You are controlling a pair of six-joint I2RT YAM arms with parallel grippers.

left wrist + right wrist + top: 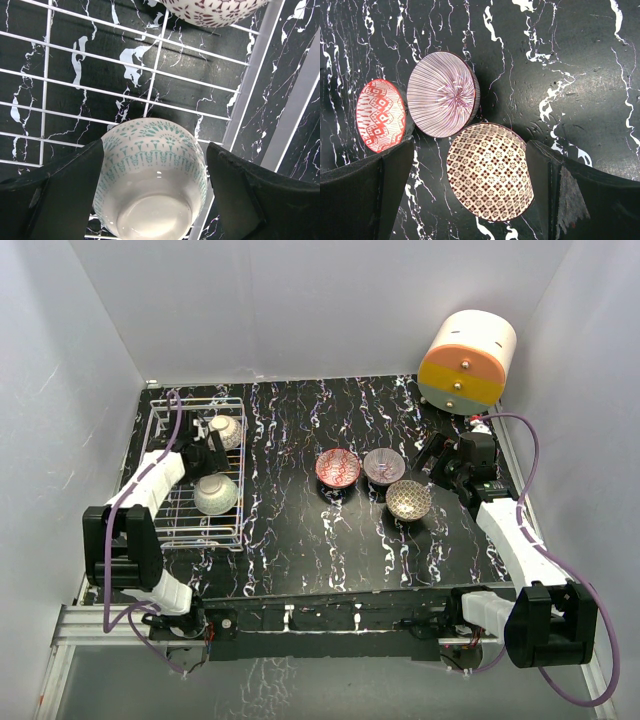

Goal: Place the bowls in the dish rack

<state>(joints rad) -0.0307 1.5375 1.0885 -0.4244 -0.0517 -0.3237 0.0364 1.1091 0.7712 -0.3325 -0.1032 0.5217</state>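
The white wire dish rack (193,536) stands at the left and holds two bowls, one at its far end (227,430) and a whitish one (216,494) nearer. My left gripper (210,462) hangs open between them. In the left wrist view the rack (252,82) holds an upturned bowl with a pale green pattern (152,175), which shows between my open left gripper (155,150). A red bowl (338,468), a purple-grey bowl (384,465) and a brown-gold bowl (408,499) sit on the table. My right gripper (433,458) (470,147) is open above the brown-gold bowl (490,172).
A large cream-orange-yellow cylinder (467,360) stands at the back right. White walls close in the black marbled table (300,540). The red bowl (380,116) and purple-grey bowl (442,95) lie close to the brown-gold one. A maroon-patterned bowl (215,10) lies in the rack.
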